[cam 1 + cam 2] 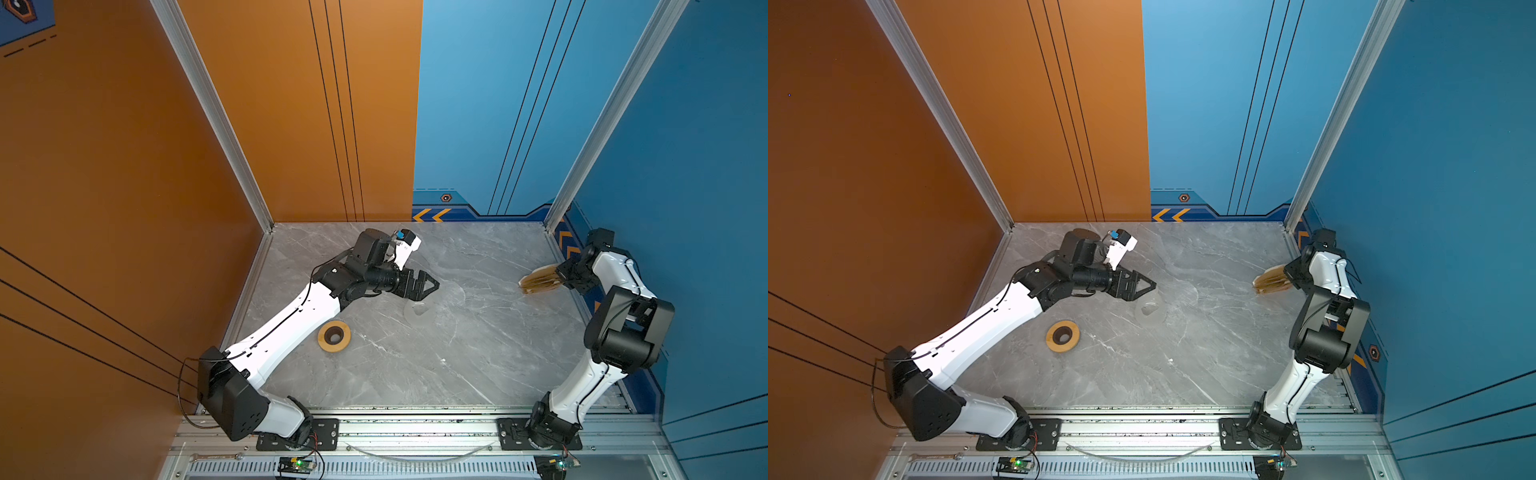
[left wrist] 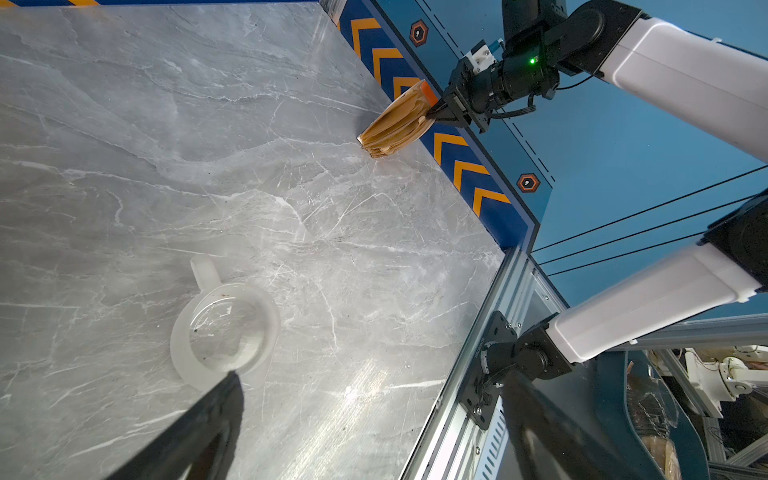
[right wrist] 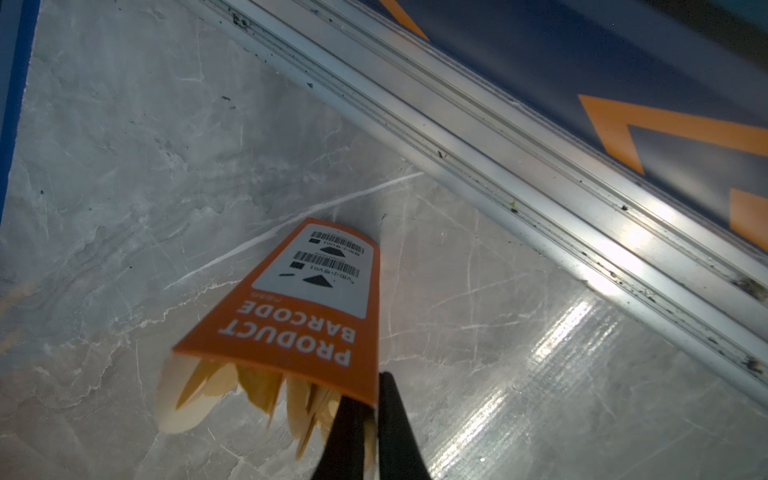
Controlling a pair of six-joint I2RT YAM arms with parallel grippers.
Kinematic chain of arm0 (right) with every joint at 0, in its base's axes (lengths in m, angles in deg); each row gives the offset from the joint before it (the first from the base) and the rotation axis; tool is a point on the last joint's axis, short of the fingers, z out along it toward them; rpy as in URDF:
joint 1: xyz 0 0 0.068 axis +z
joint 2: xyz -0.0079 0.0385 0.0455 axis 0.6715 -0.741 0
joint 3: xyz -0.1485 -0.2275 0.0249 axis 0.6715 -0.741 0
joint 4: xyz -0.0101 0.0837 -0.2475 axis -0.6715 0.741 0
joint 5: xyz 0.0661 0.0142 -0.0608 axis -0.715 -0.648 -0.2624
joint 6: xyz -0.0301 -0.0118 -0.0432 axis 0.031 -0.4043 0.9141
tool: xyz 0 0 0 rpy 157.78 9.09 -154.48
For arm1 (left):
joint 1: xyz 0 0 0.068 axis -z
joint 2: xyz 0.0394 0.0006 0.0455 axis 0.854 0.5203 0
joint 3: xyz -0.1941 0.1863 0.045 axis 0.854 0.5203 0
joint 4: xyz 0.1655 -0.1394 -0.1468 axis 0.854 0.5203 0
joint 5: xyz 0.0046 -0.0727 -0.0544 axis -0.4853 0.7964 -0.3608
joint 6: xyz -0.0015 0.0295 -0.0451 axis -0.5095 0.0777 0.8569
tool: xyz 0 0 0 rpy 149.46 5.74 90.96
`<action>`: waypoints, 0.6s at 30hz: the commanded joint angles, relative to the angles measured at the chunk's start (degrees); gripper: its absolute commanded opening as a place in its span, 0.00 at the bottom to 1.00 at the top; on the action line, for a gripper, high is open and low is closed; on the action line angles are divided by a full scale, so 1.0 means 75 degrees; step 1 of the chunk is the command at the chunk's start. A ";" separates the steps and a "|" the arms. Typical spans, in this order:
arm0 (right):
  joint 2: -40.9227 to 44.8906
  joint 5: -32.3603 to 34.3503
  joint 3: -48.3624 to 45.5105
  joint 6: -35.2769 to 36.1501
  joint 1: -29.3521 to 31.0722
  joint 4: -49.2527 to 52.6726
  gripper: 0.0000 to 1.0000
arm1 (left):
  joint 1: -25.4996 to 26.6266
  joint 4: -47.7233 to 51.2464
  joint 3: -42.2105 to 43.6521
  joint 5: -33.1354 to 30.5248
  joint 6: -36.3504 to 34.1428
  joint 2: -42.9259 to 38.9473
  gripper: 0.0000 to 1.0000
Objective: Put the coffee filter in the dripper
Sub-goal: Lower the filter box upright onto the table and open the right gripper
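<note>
Robot lab test cell; aluminium frame (image 1: 415, 432), printed wall panels (image 1: 124, 166), marble-look tabletop (image 1: 478, 353).

Left arm (image 1: 291, 320) and right arm (image 1: 582, 382): white shells, black joint housings, thin black cable along each link. Black base plates (image 1: 326, 432), silver screws, bolted on rail (image 1: 415, 428). Green LED (image 2: 532, 61) on right arm, far from rail.

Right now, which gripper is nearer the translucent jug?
Left. The left gripper hangs open right by the jug, almost over its rim. The right gripper is far off on the opposite side, shut on the filter bundle.
</note>
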 commanded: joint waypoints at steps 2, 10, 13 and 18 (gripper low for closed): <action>0.0033 0.0050 0.0147 0.0226 0.0307 0.0224 0.07 | -0.0080 0.0138 -0.0136 0.0104 -0.0073 -0.0204 0.98; -0.0009 -0.0100 0.0487 0.0830 0.0910 0.0326 0.07 | -0.0086 0.0126 -0.0131 0.0083 -0.0097 -0.0234 0.98; -0.0151 -0.0348 0.0734 0.1157 0.1131 0.0402 0.07 | -0.0087 0.0137 -0.0136 0.0108 -0.0097 -0.0242 0.98; -0.0407 -0.0441 0.1172 0.1628 0.1535 0.0648 0.06 | -0.0088 0.0125 -0.0131 0.0068 -0.0120 -0.0257 0.98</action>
